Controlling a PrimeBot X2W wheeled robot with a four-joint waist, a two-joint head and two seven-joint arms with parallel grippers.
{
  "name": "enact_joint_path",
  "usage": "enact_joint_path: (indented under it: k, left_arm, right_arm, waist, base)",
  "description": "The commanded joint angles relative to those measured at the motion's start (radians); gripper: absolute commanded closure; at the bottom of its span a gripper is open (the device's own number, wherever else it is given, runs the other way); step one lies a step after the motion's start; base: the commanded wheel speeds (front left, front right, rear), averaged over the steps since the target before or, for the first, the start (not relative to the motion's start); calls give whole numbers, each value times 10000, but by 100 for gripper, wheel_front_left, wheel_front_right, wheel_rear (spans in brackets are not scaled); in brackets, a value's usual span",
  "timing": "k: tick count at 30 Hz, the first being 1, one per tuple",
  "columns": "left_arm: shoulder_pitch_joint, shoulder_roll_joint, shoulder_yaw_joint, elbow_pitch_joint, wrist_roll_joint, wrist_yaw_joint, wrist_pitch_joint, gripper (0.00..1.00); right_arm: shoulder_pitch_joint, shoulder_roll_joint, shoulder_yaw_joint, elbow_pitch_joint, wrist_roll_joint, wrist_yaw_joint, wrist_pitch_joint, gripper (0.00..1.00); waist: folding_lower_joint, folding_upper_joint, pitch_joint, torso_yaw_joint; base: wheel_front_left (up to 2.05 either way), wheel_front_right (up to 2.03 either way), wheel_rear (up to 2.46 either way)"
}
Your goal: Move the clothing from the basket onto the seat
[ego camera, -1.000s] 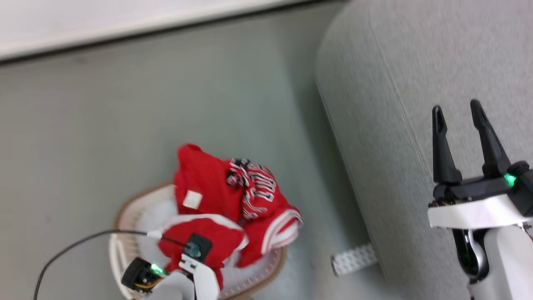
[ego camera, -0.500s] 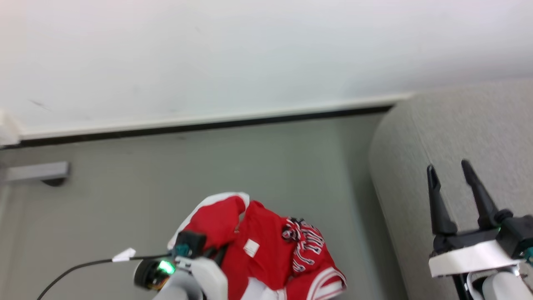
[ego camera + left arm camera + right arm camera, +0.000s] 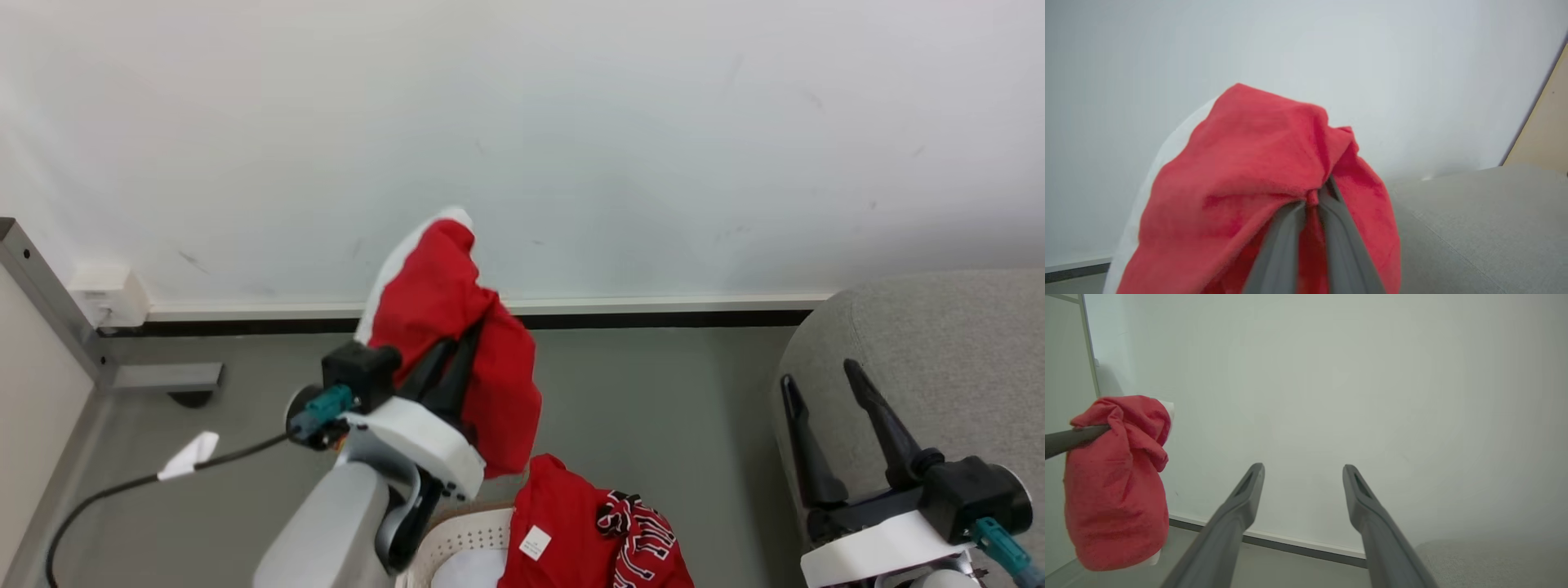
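My left gripper [image 3: 464, 339] is shut on the plain red garment with white trim [image 3: 437, 298], which hangs bunched in the air above the basket [image 3: 461, 535]. The left wrist view shows both fingers [image 3: 1286, 245] pinched on that red garment [image 3: 1249, 163], tips buried in the folds. The red jersey with lettering and a white tag [image 3: 608, 531] lies in the basket at the bottom edge. The grey seat [image 3: 939, 335] is at the right, with my right gripper [image 3: 820, 371] open and empty in front of it. In the right wrist view the open gripper [image 3: 1303, 469] faces the wall, the held garment [image 3: 1114, 498] at far left.
A white wall with a dark baseboard [image 3: 653, 314] runs behind the grey floor [image 3: 653, 408]. A metal post and foot [image 3: 155, 376] stand at the left corner. A black cable with a white tag [image 3: 188, 453] trails from my left wrist. A beige panel [image 3: 1543, 130] edges the seat [image 3: 1474, 228].
The head camera has tilted up, bringing the wall into view. My left gripper has risen out of the basket with the plain red garment. The right gripper stays open.
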Motion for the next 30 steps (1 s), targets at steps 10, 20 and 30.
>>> enact_joint_path:
  k: [10,20,30]
  left_arm:
    - [-325,179,36,-1556,-409,116,645,100]
    - [-333,84,-419,-1923,-381,165,852,100]
    - [109,-85,-1612,-2009,-648,69,976,100]
  right_arm:
    - [197,19,735,-114,192,-21,7,0]
    - [-436,-182,3043,230,55,-21,7,0]
    - [-1485,87,4124,1447,362,-21,7,0]
  waist:
    - [2,-1,-94,-121]
    - [2,-1,-45,-36]
    - [2,-1,-180,763]
  base:
    - [0,0,0]
    - [0,0,0]
    - [0,0,0]
